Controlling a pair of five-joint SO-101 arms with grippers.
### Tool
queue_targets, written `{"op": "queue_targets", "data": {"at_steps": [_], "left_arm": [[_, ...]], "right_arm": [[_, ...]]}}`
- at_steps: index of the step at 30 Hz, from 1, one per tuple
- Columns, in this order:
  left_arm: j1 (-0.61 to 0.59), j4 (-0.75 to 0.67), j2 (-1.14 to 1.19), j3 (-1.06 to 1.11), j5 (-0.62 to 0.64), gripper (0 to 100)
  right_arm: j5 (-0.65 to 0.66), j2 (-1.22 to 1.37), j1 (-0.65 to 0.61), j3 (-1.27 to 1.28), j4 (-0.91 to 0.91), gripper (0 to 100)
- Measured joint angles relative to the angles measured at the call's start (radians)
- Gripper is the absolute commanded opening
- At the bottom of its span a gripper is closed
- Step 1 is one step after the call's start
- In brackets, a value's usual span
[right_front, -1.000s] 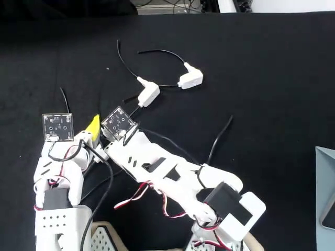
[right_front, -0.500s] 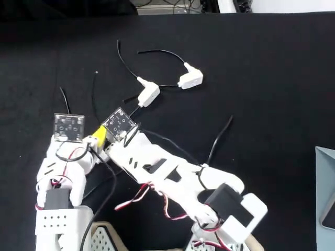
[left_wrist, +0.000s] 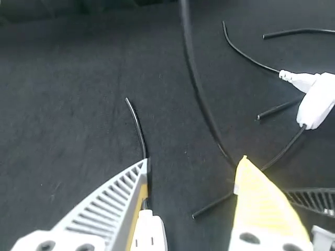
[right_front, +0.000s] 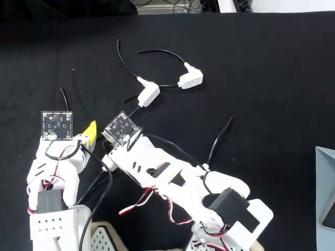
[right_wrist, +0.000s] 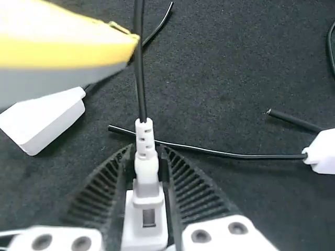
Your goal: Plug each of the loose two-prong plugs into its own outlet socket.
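My right gripper (right_wrist: 144, 151) is shut on a small white plug (right_wrist: 142, 209), whose black cable (right_wrist: 138, 63) runs straight away from it. My left gripper (left_wrist: 193, 162) is open, its grey finger (left_wrist: 115, 204) and yellow finger (left_wrist: 261, 204) wide apart. A white outlet socket with a thin black wire (left_wrist: 137, 125) lies on the table beyond the grey finger. In the high view the two arms sit close together at the near left, the yellow finger (right_front: 90, 130) beside the right arm's camera board (right_front: 120, 128). Two white plugs (right_front: 148, 95) (right_front: 190, 79), already in their sockets, lie farther out, trailing black wires.
A black cloth (right_front: 261, 78) covers the table. A thin cable end (right_front: 74, 70) reaches out at the far left. A white block (right_wrist: 42, 120) lies beside the right gripper under the yellow finger. A grey-blue object (right_front: 325, 188) sits at the right edge.
The left arm swung right toward the right gripper, then back left. The thin cable's free end swept leftward over the cloth. The right arm shifted slightly.
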Motion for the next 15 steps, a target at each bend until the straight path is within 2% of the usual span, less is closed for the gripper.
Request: {"op": "queue_targets", "data": {"at_steps": [3,9,15], "left_arm": [[-0.023,0.048,0.0,-0.026,-0.002,26],[-0.109,0.057,0.0,-0.029,-0.006,26],[-0.118,-0.094,0.0,0.055,-0.008,26]], "right_arm": [[0.0,-0.014,0.014,0.0,0.0,1.1],[-0.043,-0.115,0.026,0.026,0.0,1.1],[-0.054,-0.236,0.026,0.103,0.0,1.1]]}}
